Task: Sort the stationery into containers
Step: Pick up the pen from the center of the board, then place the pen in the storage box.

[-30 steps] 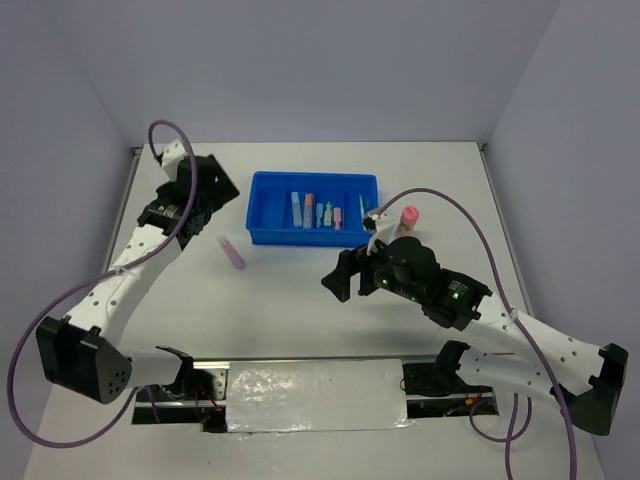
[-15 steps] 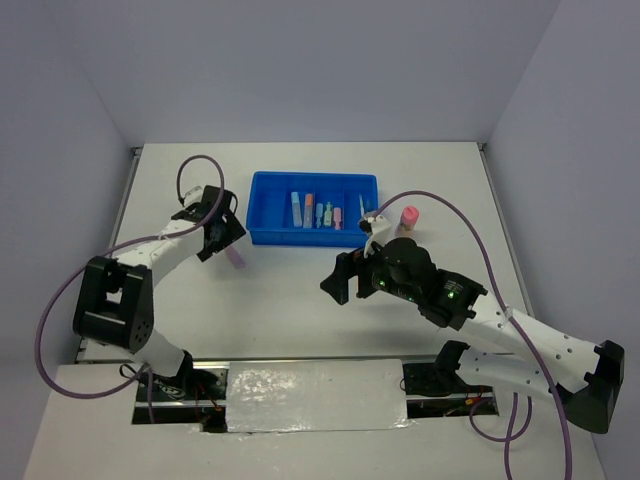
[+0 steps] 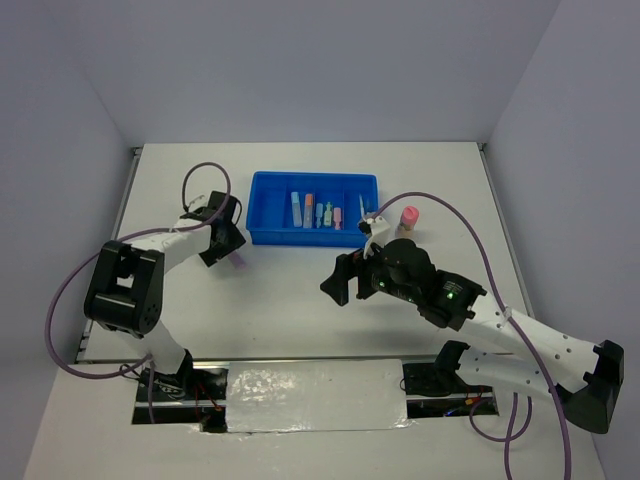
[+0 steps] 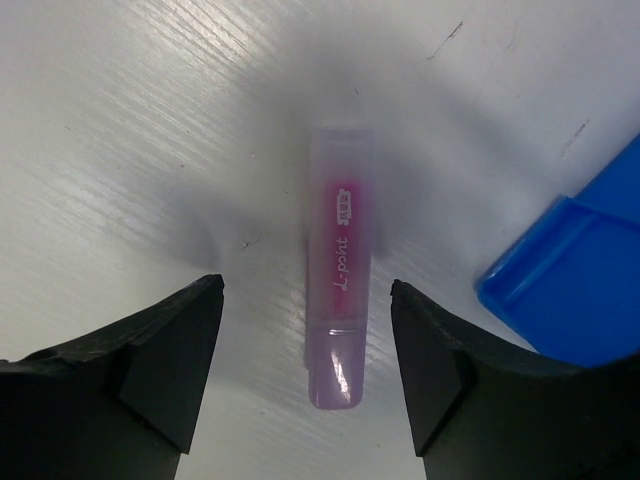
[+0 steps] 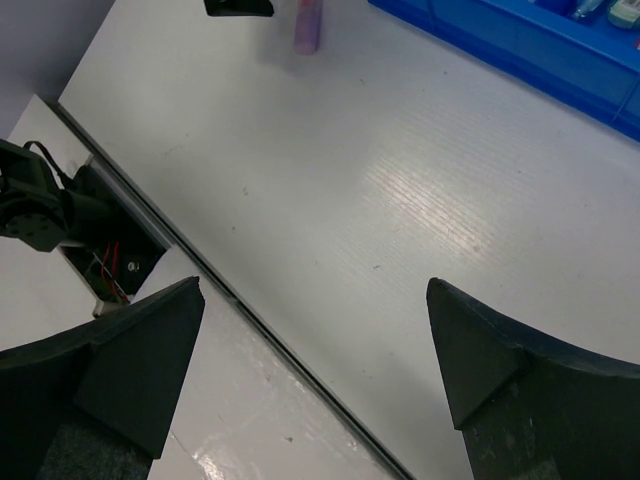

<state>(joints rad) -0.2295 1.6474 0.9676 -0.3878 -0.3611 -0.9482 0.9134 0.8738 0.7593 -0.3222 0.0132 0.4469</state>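
The left end effector point(image 4: 307, 300) hovers with its fingers spread wide either side of a purple marker point(image 4: 340, 270). The marker lies flat on the worktop point(image 4: 150, 120), left of centre and just beside the blue tray point(image 4: 580, 290) (lengthwise between the fingers, apparently so they can close across its barrel). The right end effector point(image 5: 315, 330), equally wide and empty, hangs over the worktop's middle, probably parked out of the way.
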